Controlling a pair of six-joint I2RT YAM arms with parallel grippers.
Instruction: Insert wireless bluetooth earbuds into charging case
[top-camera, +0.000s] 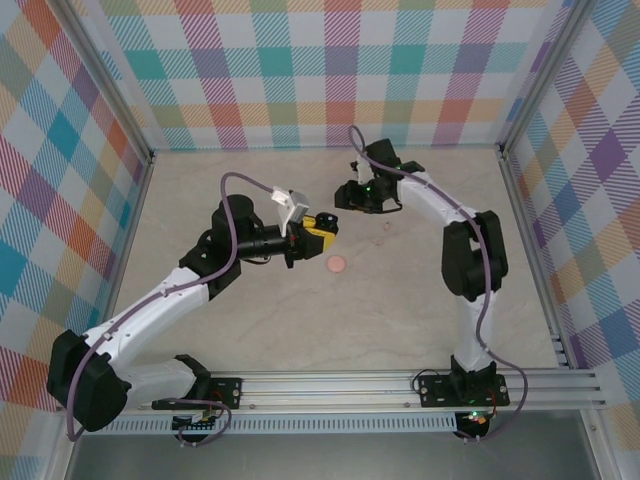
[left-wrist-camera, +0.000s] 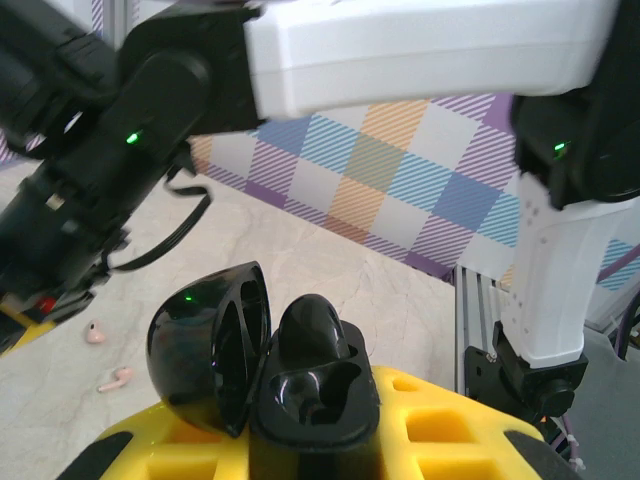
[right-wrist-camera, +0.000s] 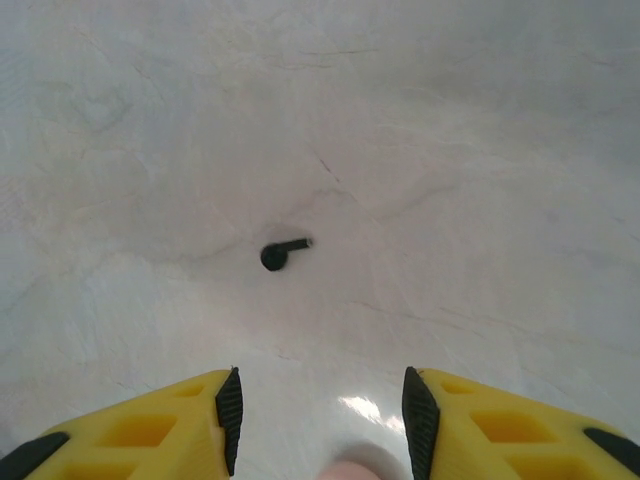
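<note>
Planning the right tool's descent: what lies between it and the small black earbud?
Right wrist view: bare pale marble tabletop between the open right tool and the small black curved earbud.

We're seeing a pale marbled table (top-camera: 250, 320) w/ a pink round case (top-camera: 336, 264), two pink earbuds (left-wrist-camera: 95, 333) & a black earbud (right-wrist-camera: 280, 253) lying on it.

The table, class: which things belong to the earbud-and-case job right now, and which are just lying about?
In the job: open black case, clamped in the left gripper; black earbud on the table, just ahead of the open right gripper.
Lying about for now: pink earbuds; round pink case.
</note>
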